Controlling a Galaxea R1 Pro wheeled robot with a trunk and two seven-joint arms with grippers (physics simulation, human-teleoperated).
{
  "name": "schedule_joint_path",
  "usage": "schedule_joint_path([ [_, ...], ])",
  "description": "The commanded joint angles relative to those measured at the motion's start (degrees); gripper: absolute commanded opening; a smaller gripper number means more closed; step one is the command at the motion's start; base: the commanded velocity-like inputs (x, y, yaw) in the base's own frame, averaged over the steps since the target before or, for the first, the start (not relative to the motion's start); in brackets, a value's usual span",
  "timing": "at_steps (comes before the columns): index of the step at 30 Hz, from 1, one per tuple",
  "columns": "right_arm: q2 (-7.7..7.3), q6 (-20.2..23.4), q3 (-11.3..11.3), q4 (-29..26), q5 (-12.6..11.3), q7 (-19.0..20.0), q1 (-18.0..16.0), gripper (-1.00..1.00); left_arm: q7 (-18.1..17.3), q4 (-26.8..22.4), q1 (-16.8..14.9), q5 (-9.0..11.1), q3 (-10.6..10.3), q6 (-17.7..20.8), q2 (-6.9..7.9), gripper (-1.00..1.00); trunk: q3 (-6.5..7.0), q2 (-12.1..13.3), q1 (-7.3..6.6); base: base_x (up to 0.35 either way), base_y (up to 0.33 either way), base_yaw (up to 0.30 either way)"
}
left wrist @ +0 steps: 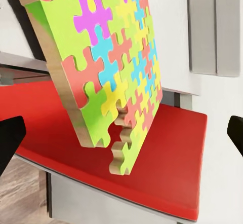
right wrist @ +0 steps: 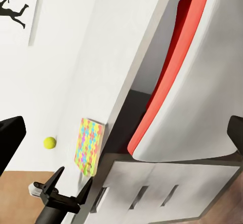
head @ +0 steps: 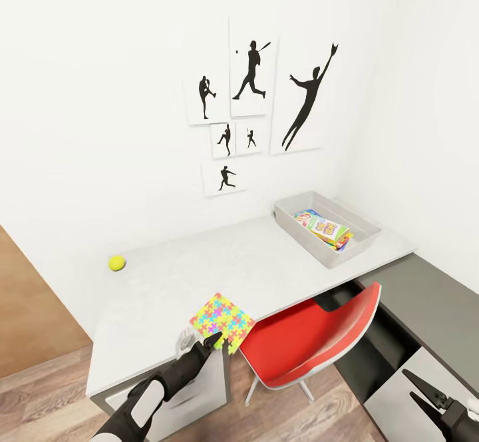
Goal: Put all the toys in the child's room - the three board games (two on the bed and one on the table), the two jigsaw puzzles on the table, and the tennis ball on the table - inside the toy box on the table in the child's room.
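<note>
Toys sit on the table (head: 279, 255) — white walls, plank floor (head: 40, 389); both arms' jaws wide, empty.

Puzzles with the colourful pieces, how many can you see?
1. The jigsaw puzzle lies at the table's front edge, sticking out over it, by the left gripper. Another may hide in the toy box.

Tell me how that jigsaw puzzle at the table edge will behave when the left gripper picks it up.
The jigsaw puzzle looks like a thick stiff slab, so it probably won't flop. It overhangs the table edge and could tip off if nudged. Its notched edge suggests pieces might separate.
</note>
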Motion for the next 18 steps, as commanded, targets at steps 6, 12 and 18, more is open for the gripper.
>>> schedule_joint_path([
  [6,-0.01,0.35,-0.04,-0.2,-0.22,-0.04,0.0,1.0,-0.28,0.02,-0.05,0.27,0.26,0.53,0.16,1.0,-0.1,-0.11,0.03,0.0,0.0,0.0],
  [12,0.05,0.37,-0.04,-0.23,-0.25,-0.02,0.0,1.0,-1.79,0.02,-0.05,0.26,0.26,0.53,0.22,1.0,-0.1,-0.11,0.03,0.0,0.0,0.0],
  [18,0.07,0.32,-0.04,-0.24,-0.28,-0.01,0.0,1.0,-5.85,0.02,-0.05,0.26,0.18,0.5,0.18,1.0,-0.1,-0.11,0.03,0.0,0.0,0.0],
])
